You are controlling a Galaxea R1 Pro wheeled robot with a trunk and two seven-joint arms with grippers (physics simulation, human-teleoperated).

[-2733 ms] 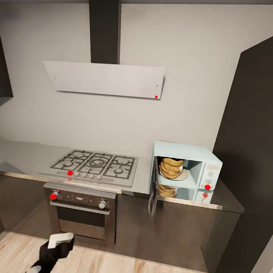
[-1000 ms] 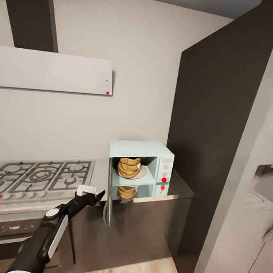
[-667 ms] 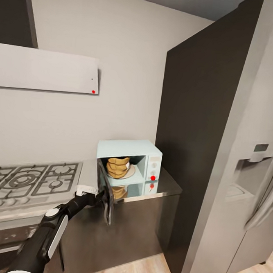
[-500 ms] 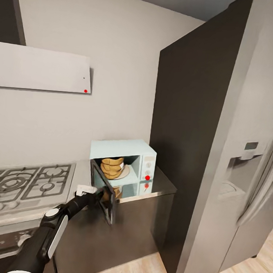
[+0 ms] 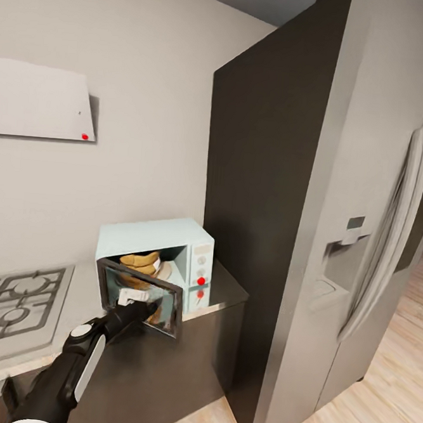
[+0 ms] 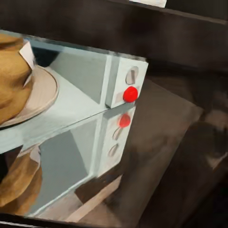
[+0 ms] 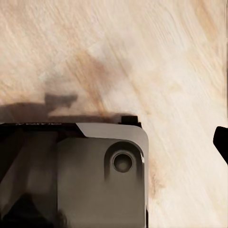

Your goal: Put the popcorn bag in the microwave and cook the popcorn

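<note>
The microwave (image 5: pixel 153 264) is seen standing on the countertop (image 5: pixel 227 292), close beside a tall dark cabinet panel (image 5: pixel 262 209) and a grey fridge (image 5: pixel 371 205). Its glass door (image 5: pixel 142 298) is swung partly shut across the opening. The popcorn bag (image 5: pixel 141 263) is found inside the microwave, resting on the pale round plate (image 6: pixel 40 97); the left wrist view shows the bag's tan side (image 6: pixel 12 78) and its reflection in the shiny worktop below. The left gripper (image 5: pixel 134 301) is pressed against the outer face of the door; whether its fingers are spread or closed cannot be told. A gas hob (image 5: pixel 13 304) is set into the countertop further left. In the right wrist view, wooden floor (image 7: pixel 142 61) and a dark part of the robot (image 7: pixel 80 175) are shown.
</note>
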